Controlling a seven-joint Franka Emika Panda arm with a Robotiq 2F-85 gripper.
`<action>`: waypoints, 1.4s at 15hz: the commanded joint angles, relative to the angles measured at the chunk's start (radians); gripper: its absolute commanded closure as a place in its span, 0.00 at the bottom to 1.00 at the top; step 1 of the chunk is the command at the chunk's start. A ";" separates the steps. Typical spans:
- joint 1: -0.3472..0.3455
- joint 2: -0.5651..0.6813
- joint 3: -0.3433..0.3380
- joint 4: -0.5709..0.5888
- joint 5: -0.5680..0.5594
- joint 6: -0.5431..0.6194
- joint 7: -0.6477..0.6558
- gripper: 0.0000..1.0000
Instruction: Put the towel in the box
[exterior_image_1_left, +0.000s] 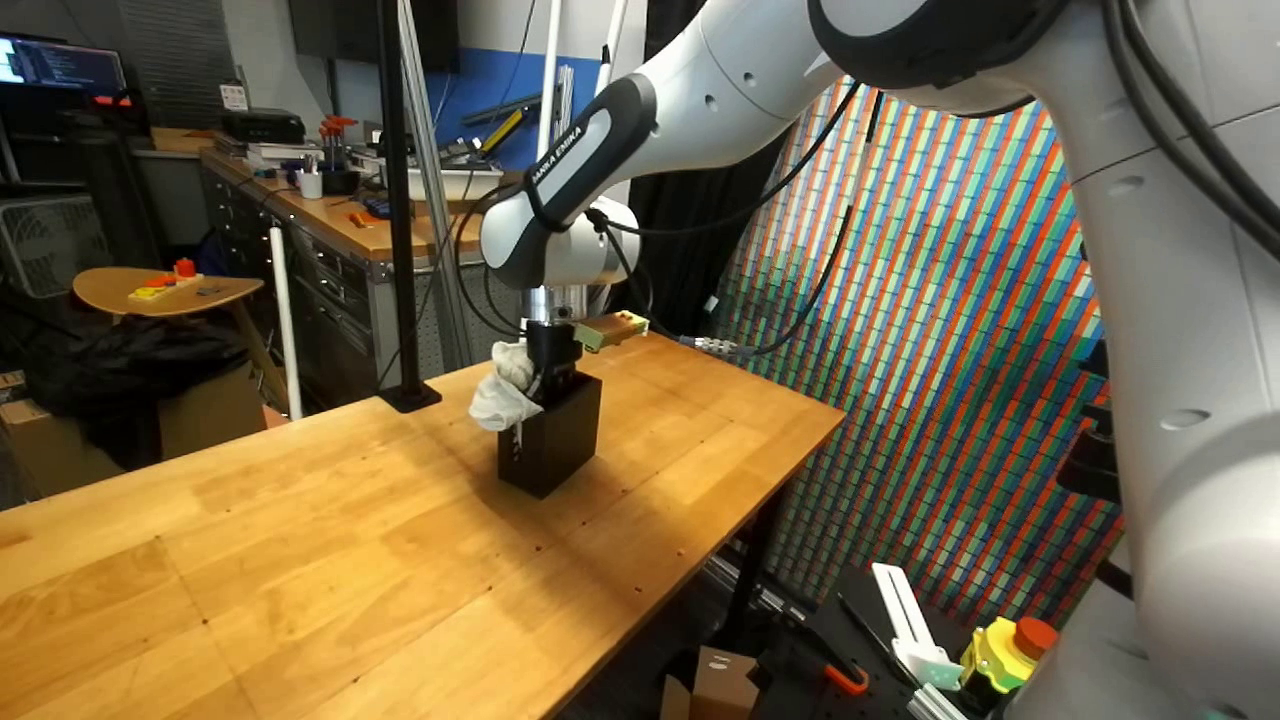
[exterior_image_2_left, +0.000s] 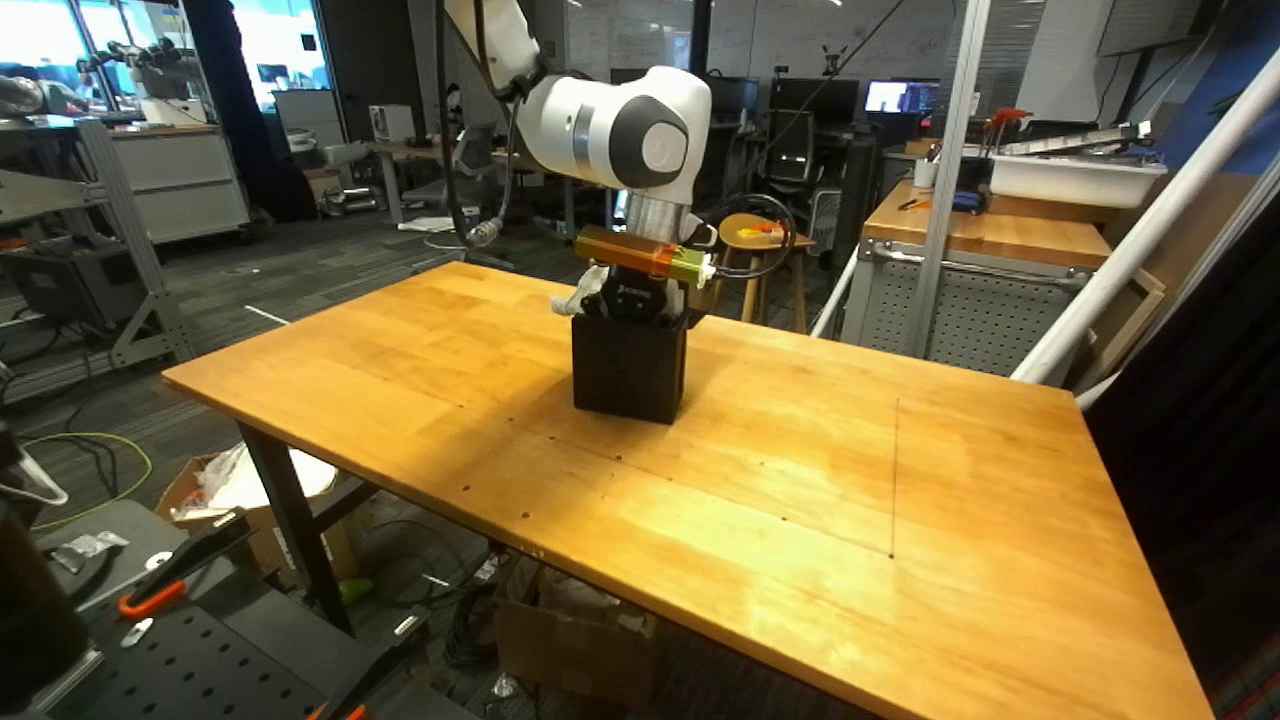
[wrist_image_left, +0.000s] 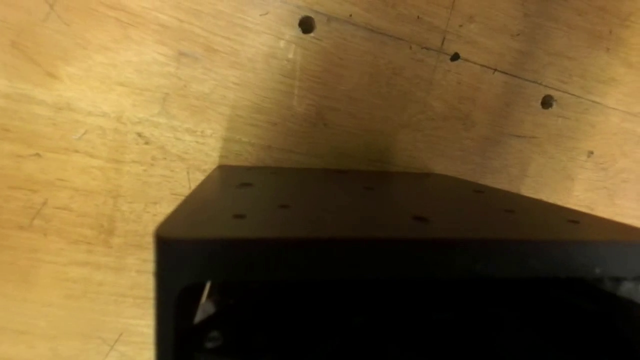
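On the wooden tabletop the black box is set; over its rim the white towel is bunched, partly outside; the gripper is pressed together, its tips hidden; whether cloth is pinched cannot be told; beyond, a workbench is seen.

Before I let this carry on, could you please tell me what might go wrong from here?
Part of the towel hangs outside the box, so it might slip out. The gripper reaches into the box with towel beside it, so lifting could drag the towel out or perhaps tip the box.
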 joint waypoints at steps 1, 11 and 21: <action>-0.016 -0.030 0.010 -0.015 0.012 -0.014 -0.026 1.00; 0.029 -0.243 0.014 -0.057 -0.005 -0.060 -0.016 1.00; 0.131 -0.282 0.041 0.000 -0.041 -0.058 -0.018 1.00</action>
